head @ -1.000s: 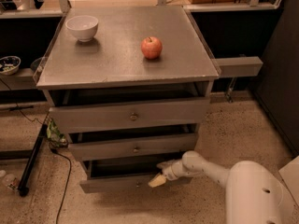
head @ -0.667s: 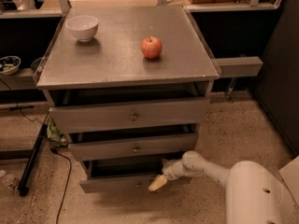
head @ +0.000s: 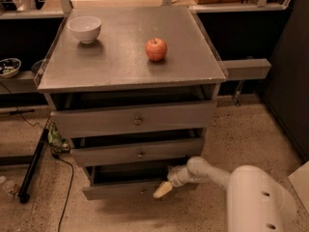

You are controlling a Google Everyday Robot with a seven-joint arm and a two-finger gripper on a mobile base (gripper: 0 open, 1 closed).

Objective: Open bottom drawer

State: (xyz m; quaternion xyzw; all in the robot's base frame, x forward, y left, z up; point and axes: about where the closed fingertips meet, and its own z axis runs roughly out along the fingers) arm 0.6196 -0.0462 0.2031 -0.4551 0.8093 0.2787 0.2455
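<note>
Here, a grey metal cabinet (head: 130,76) with three drawers stands on a speckled floor (head: 241,129). On its flat top sit a small white bowl (head: 84,28) at the back left and a round red apple (head: 156,49) right of centre, well apart. The bottom drawer (head: 116,191), the lowest flat grey front, sits pulled partly out, with a dark gap above it. The robot's white arm (head: 212,172) reaches in from the lower right. Its gripper (head: 162,189), pale yellow at the tip, is at the drawer front's upper edge, right of centre. The gripper is open.

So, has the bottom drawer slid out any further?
No. The bottom drawer sits unchanged against the middle drawer; the end effector is at its top edge.
</note>
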